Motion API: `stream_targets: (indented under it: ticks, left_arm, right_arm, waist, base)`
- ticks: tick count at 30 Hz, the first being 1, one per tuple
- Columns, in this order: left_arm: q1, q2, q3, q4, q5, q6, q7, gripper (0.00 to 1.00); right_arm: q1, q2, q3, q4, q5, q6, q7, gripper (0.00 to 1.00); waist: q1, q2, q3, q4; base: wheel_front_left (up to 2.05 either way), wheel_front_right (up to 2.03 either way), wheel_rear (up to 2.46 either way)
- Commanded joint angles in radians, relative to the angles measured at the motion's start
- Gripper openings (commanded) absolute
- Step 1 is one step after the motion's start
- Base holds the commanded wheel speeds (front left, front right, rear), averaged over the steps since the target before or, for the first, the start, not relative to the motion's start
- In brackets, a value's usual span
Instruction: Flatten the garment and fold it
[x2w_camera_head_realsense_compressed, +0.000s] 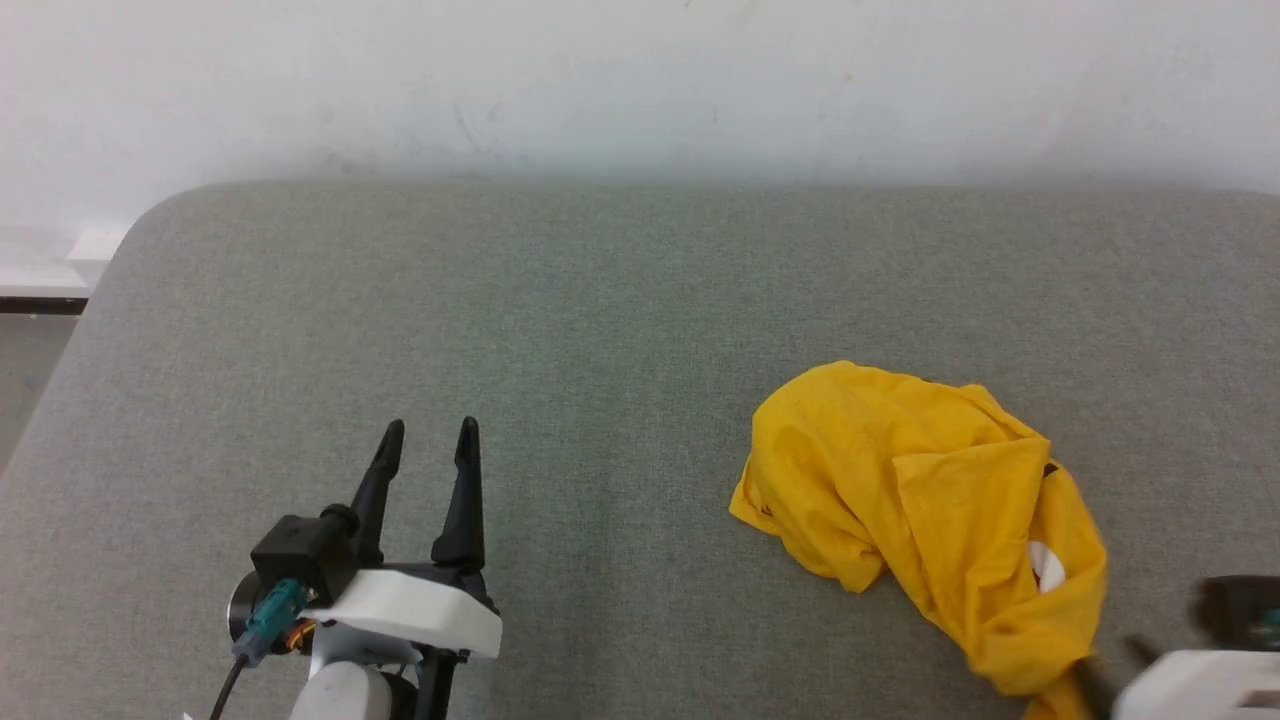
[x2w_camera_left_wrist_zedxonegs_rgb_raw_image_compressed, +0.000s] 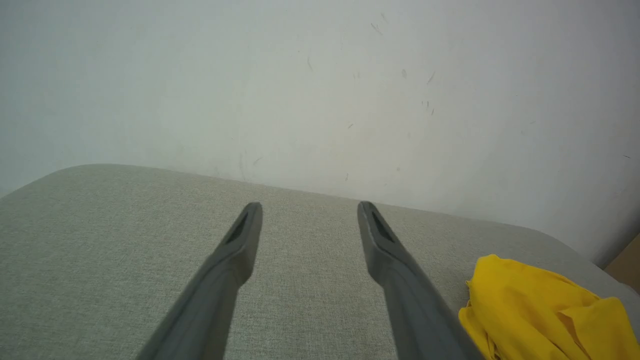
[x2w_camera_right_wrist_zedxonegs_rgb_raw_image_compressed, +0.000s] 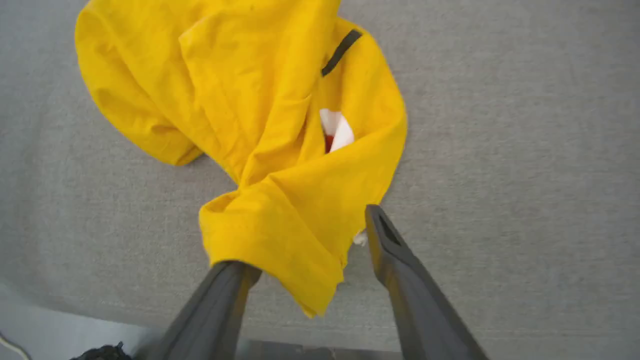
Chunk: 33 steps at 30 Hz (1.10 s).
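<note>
Nearest the robot, at about 7 o'clock in the head view, the left gripper hovers with its two long dark fingers spread apart and nothing between them, pointing toward 12 o'clock over the grey woven-fabric padded counter. At about 5 o'clock the right gripper shows blurred at the lower edge; its wrist view shows the jaws standing wide, with a loose flap of cloth draped over the tip of one finger and hanging into the gap, while the other finger stands bare just beside the cloth's edge. That cloth belongs to the garment, a mustard-yellow short-sleeved cotton T-shirt, which lies crumpled in a rumpled heap on the counter at about 4 o'clock, well apart from the left gripper. Among its folds a small white patch with a red spot peeks out, and a short black stripe shows further up. Beyond the garment the counter runs bare to its rounded far edge, and at 12 o'clock a scuffed off-white wall rises behind it.
</note>
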Motion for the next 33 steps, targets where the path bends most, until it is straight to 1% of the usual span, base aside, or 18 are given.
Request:
stream_targets:
  ticks: [1,4,7,10,12,15,17,19,24,27,28,30,31,33]
  left_arm:
    - [0.007,-0.001,0.005,-0.001,0.002,-0.003,-0.005,1.0]
    - [0.01,-0.001,0.011,-0.01,0.003,0.001,-0.005,1.0]
    - [0.007,-0.001,0.014,-0.016,0.004,0.004,-0.005,1.0]
    - [0.001,-0.001,0.015,-0.022,0.005,0.006,-0.005,1.0]
    - [-0.004,-0.001,0.014,-0.025,0.004,0.007,-0.005,1.0]
    - [-0.013,-0.001,0.008,-0.027,0.001,0.007,-0.005,1.0]
    - [-0.019,-0.001,0.003,-0.027,-0.001,0.007,-0.005,1.0]
    - [-0.025,-0.001,0.0,-0.027,-0.001,0.006,-0.005,1.0]
    - [-0.036,-0.001,0.002,-0.025,0.003,0.006,-0.005,1.0]
    - [-0.039,-0.001,0.005,-0.024,0.005,0.004,-0.005,1.0]
    - [-0.039,-0.001,0.005,-0.024,0.005,0.004,-0.005,1.0]
    - [-0.041,-0.001,0.006,-0.023,0.006,0.003,-0.005,1.0]
    - [-0.042,-0.001,0.006,-0.022,0.006,0.003,-0.005,1.0]
    - [-0.044,-0.001,0.004,-0.019,0.005,0.002,-0.005,1.0]
  right_arm:
    - [0.006,-0.001,-0.053,-0.032,-0.034,-0.001,-0.02,1.0]
    - [-0.023,-0.001,-0.163,-0.077,-0.06,-0.001,-0.083,1.0]
    - [-0.093,-0.001,-0.237,-0.085,-0.053,-0.001,-0.202,1.0]
    - [-0.168,-0.001,-0.234,-0.051,-0.068,-0.001,-0.317,1.0]
    - [-0.225,-0.001,-0.218,-0.007,-0.049,-0.001,-0.387,1.0]
    - [-0.292,-0.001,-0.178,0.093,-0.024,-0.001,-0.44,1.0]
    - [-0.337,-0.001,-0.152,0.177,-0.02,-0.001,-0.434,1.0]
    - [-0.38,-0.001,-0.126,0.263,-0.019,-0.001,-0.404,1.0]
    - [-0.485,-0.001,-0.108,0.46,-0.012,-0.001,-0.302,1.0]
    - [-0.533,-0.001,-0.105,0.543,-0.028,-0.001,-0.234,1.0]
    - [-0.533,-0.001,-0.105,0.543,-0.028,-0.001,-0.234,1.0]
    - [-0.556,-0.001,-0.098,0.577,-0.042,-0.001,-0.195,1.0]
    - [-0.565,-0.001,-0.095,0.586,-0.046,-0.001,-0.185,0.54]
    - [-0.575,-0.001,-0.078,0.59,-0.047,-0.001,-0.175,0.0]
  waist:
    - [0.0,0.0,-0.001,-0.001]
    - [0.0,0.0,0.003,-0.005]
    - [0.0,0.0,0.012,-0.008]
    - [0.0,0.0,0.024,-0.01]
    - [0.0,0.0,0.033,-0.01]
    - [0.0,0.0,0.047,-0.005]
    - [0.0,0.0,0.058,0.001]
    - [0.0,0.0,0.069,0.008]
    - [0.0,0.0,0.093,0.025]
    - [0.0,0.0,0.104,0.033]
    - [0.0,0.0,0.104,0.033]
    - [0.0,0.0,0.107,0.037]
    - [0.0,0.0,0.108,0.039]
    - [0.0,0.0,0.106,0.044]
  base:
    - [0.0,0.0,0.0]
    - [0.0,0.0,0.0]
    - [0.0,0.0,0.0]
    - [0.0,0.0,0.0]
    - [0.0,0.0,0.0]
    - [0.0,0.0,0.0]
    - [0.0,0.0,0.0]
    - [0.0,0.0,0.0]
    - [0.0,0.0,0.0]
    - [0.0,0.0,0.0]
    - [0.0,0.0,0.0]
    - [0.0,0.0,0.0]
    - [0.0,0.0,0.0]
    - [0.0,0.0,0.0]
